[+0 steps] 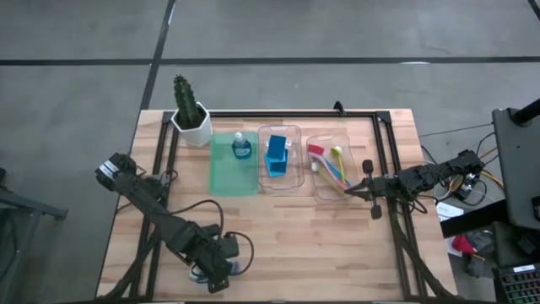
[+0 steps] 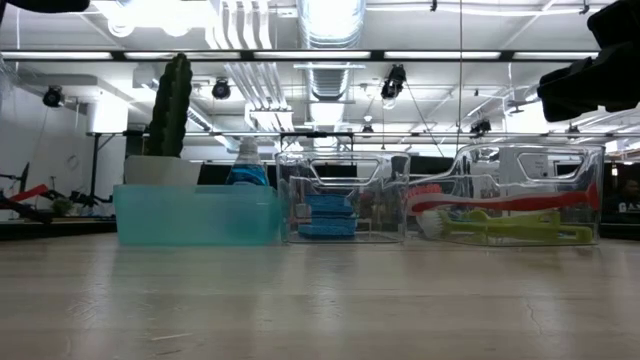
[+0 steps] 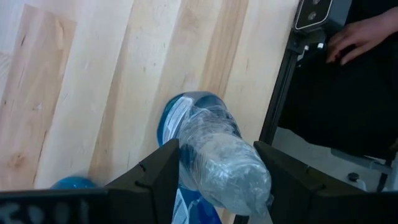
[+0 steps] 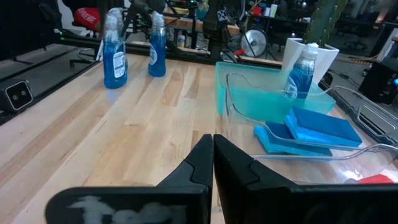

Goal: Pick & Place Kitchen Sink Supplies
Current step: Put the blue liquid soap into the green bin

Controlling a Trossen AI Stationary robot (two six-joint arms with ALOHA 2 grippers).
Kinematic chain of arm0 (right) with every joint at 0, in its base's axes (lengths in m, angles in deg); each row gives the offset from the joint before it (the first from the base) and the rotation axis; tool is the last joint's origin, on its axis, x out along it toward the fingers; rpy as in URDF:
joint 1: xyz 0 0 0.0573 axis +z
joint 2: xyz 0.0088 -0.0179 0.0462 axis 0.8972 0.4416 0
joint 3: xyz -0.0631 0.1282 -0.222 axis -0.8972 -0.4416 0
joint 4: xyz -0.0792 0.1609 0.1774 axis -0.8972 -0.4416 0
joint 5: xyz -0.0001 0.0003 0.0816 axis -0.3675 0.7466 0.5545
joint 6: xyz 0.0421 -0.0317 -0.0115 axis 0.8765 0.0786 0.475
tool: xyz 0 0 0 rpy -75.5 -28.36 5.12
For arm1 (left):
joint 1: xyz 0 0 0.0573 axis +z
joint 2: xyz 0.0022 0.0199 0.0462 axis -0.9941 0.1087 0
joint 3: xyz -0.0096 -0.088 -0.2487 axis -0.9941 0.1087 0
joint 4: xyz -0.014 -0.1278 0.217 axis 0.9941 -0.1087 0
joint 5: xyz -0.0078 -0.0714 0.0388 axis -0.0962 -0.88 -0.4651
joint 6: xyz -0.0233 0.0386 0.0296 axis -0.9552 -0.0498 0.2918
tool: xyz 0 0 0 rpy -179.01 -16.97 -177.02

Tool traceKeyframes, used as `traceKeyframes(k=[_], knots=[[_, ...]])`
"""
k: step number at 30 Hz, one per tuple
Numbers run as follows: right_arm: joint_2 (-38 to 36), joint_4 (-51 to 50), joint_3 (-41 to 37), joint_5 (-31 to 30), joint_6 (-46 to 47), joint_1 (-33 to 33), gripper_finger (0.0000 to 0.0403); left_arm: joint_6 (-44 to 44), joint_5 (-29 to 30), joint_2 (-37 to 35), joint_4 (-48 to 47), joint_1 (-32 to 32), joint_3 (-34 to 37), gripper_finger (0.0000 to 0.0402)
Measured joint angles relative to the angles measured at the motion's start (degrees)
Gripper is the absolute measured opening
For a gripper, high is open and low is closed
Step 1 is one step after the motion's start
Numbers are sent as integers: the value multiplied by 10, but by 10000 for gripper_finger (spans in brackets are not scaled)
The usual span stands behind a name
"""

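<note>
At the front left of the pale wooden bench (image 1: 278,245), the left end effector (image 1: 218,272) hangs low over the boards with its two dark fingers (image 3: 155,177) spread on either side of a small rounded blue-and-clear plastic bottle (image 3: 214,158); whether they press on it or merely flank it cannot be told. A second small blue bottle (image 3: 73,183) shows just beside it. Further back on the left stands a green potted cactus in a white pot (image 1: 191,114), and next to it a translucent green tray (image 1: 233,165) holds one upright blue-white bottle (image 1: 242,146). Just beside that tray, a clear plastic bin (image 1: 280,158) contains blue block sponges (image 1: 276,158). The next clear bin (image 1: 333,166) to the right holds a pink long-handled brush (image 1: 325,163) lying with a yellow-green white-headed brush (image 1: 340,162) and a blue one. At that bin's right edge, the right end effector (image 1: 359,190) is clenched shut with nothing between its fingers. In the right wrist view, the same two blue bottles (image 4: 115,56) by the left end effector stand upright near the bench's far edge.
</note>
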Motion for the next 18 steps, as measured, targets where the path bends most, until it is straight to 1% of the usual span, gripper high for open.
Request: traceKeyframes(k=[5,12,16,18], knots=[[0,0,0,0,-1,0,8,-2,7,0,0,0,0,186],[0,0,0,0,1,0,8,-1,13,-1,2,7,-1,129],[0,0,0,0,0,0,8,16,12,0,-2,12,-8,129],[0,0,0,0,0,0,8,26,15,0,-4,15,-11,137]])
